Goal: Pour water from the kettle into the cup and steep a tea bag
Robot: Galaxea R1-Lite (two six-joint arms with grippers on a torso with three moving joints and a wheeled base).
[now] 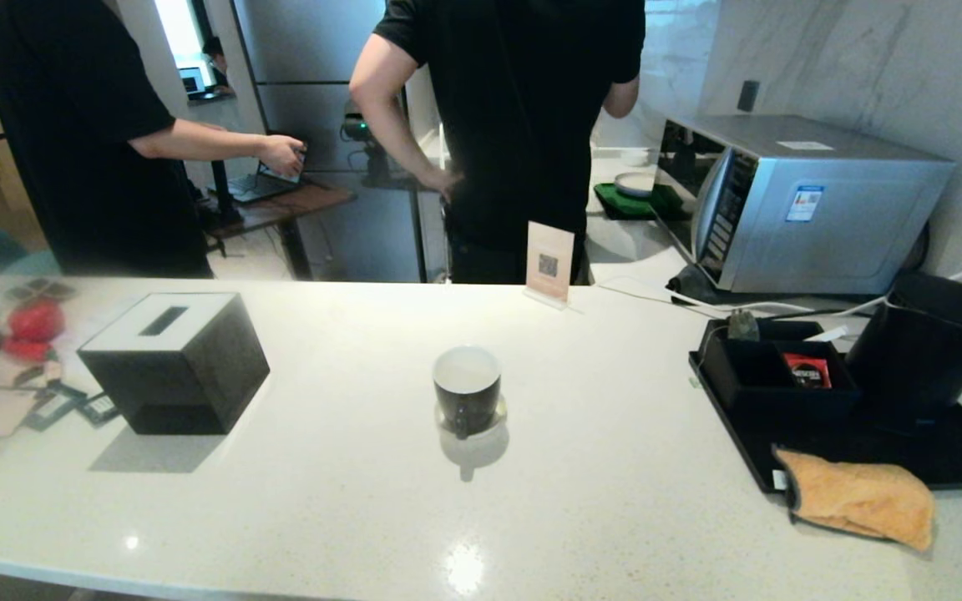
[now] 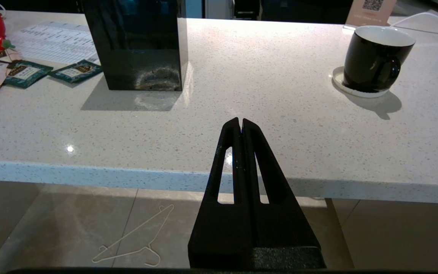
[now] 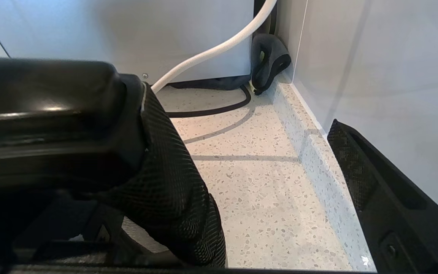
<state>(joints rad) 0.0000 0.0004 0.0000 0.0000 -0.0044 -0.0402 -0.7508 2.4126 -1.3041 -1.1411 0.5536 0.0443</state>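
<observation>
You are looking at a speckled stone-like counter (image 1: 615, 467), polished enough to mirror the lights. At its centre stands the glossy glazed cup (image 1: 467, 391); at nine o'clock, the tissue box (image 1: 174, 361) shows shiny dark sides. At three o'clock the kettle (image 1: 924, 346) looks matt; behind it, the microwave (image 1: 807, 200) is brushed metal. At five o'clock lies a soft orange cloth (image 1: 861, 497).
</observation>
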